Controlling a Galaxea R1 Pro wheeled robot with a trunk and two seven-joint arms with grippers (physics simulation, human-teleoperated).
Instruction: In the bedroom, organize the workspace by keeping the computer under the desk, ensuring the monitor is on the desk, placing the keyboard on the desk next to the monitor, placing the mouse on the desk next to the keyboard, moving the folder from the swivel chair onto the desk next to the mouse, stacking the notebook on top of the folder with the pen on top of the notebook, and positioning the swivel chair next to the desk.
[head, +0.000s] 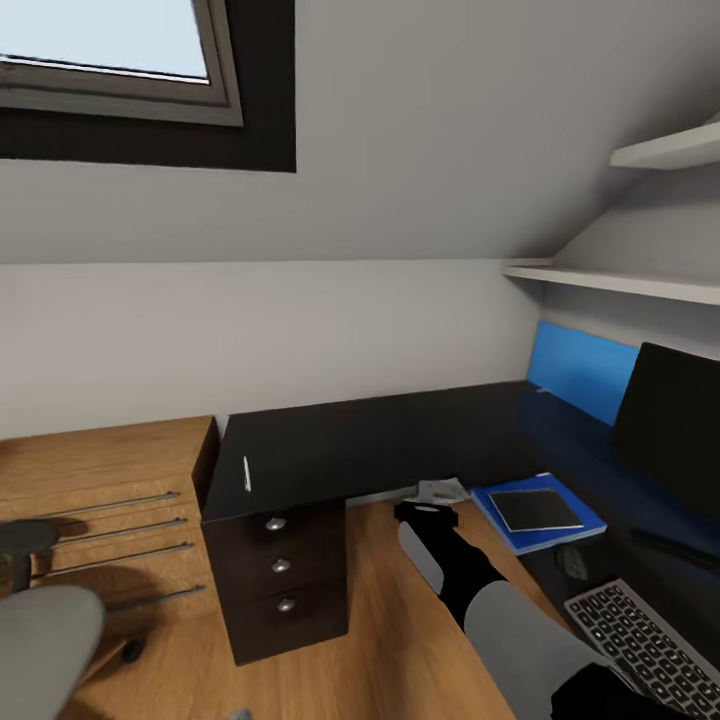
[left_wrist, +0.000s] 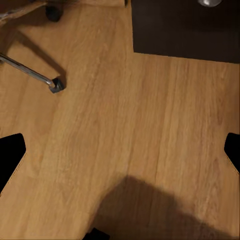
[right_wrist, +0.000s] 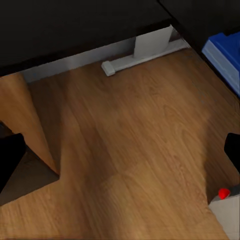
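The glossy black desk (head: 380, 440) runs along the wall and turns to the right. A slim white pen (head: 246, 472) lies near its left end, above the drawer unit (head: 285, 580). The blue folder (head: 590, 522) lies on the right wing with the dark-grey notebook (head: 533, 508) on top. Beyond them stands the monitor (head: 668, 432); nearer me lie the mouse (head: 575, 562) and the keyboard (head: 640, 635). My right gripper (head: 428, 510) (right_wrist: 120, 155) hovers open over the floor, just left of the folder (right_wrist: 225, 55). The left gripper (left_wrist: 120, 150) is open above bare floor. The swivel chair (head: 40, 630) sits at lower left.
A light wooden dresser (head: 100, 480) with bar handles adjoins the desk's left end. A chrome chair leg with a caster (left_wrist: 54, 84) lies near the drawer unit (left_wrist: 190, 30). A white desk leg (right_wrist: 145, 50) stands under the top. Shelves (head: 640, 282) hang at the right.
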